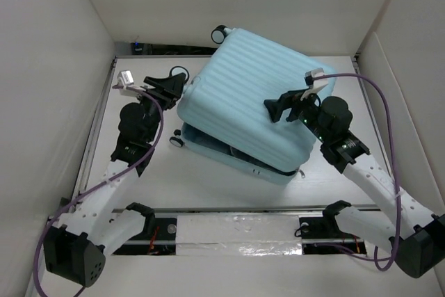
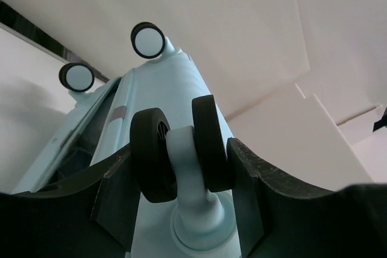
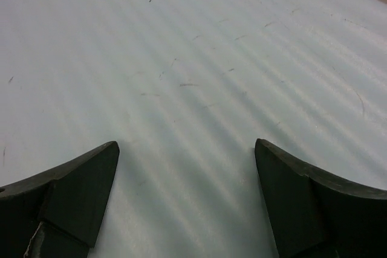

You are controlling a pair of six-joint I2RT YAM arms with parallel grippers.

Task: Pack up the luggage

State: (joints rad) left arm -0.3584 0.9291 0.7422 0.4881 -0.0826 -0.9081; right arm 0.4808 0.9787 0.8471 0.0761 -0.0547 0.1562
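Note:
The pale aqua luggage (image 1: 250, 81) lies flat in the middle of the table, its ribbed lid lowered but slightly ajar along the near-left edge. My left gripper (image 1: 178, 83) is at its left corner; in the left wrist view the fingers (image 2: 248, 185) close on both sides of a black twin spinner wheel (image 2: 179, 155). Two more wheels (image 2: 148, 39) show beyond it on the shell (image 2: 163, 89). My right gripper (image 1: 279, 110) is open over the lid's right half. In the right wrist view (image 3: 187, 161) its jaws stand wide apart just over the ribbed shell (image 3: 193, 58), holding nothing.
White walls close in the table (image 1: 139, 186) on the left, back and right. A far wheel (image 1: 220, 33) sticks out by the back wall, another (image 1: 177, 140) at the near left. A taped strip (image 1: 236, 231) runs between the arm bases. Purple cables trail from both arms.

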